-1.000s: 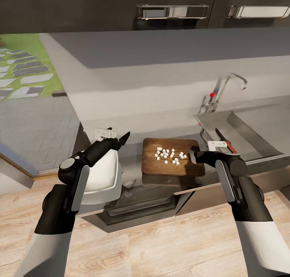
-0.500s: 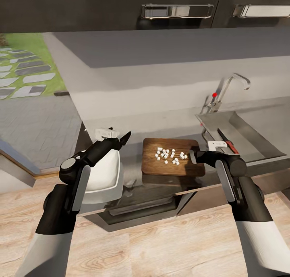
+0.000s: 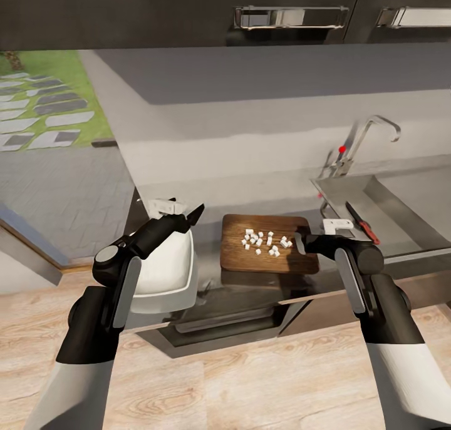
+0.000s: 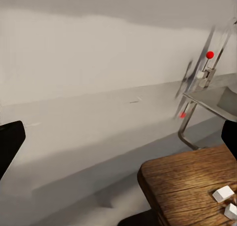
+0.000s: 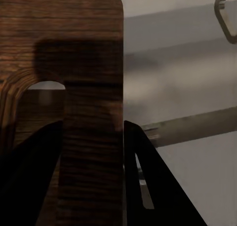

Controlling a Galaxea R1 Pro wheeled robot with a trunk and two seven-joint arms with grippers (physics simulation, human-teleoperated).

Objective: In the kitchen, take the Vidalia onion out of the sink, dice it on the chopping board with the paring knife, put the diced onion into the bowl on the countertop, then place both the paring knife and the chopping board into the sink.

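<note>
- Now the job looks like getting the onion bits into the bowl (image 3: pixel 175 268). The bowl sits on the surface near the left end, close to the front edge. It is beside the board, with a gap between them.
- I think the board (image 3: pixel 250 264) must go up flat and slow, then over the bowl, then tip a little. If it tips too soon, bits will fall on the surface.
- The right gripper (image 3: pixel 303 241) has its jaws shut tight on the board's end, on the strip by the slot. That is a thin bit to hold, so the board may droop or twist.
- The left gripper (image 3: pixel 181 212) hangs over the bowl with jaws wide and nothing in them. It may be in the way, so I would move it aside or let it steady the bowl.
- The onion bits (image 3: pixel 263 241) lie in a loose heap on the middle of the board. They are small and may roll.
- Around all this is a kitchen with dark cupboards (image 3: pixel 289 17) up high, a wood floor (image 3: pixel 250 380), and grass (image 3: pixel 50 92) off to the left.
- The surface (image 3: pixel 263 192) is long, grey and smooth, so things could slide on it.
- The sink (image 3: pixel 407 211) is at the right, with a faucet (image 3: pixel 369 136) behind it.
- The knife (image 3: pixel 362 222) looks to be lying in the sink already, at its near left corner.
</note>
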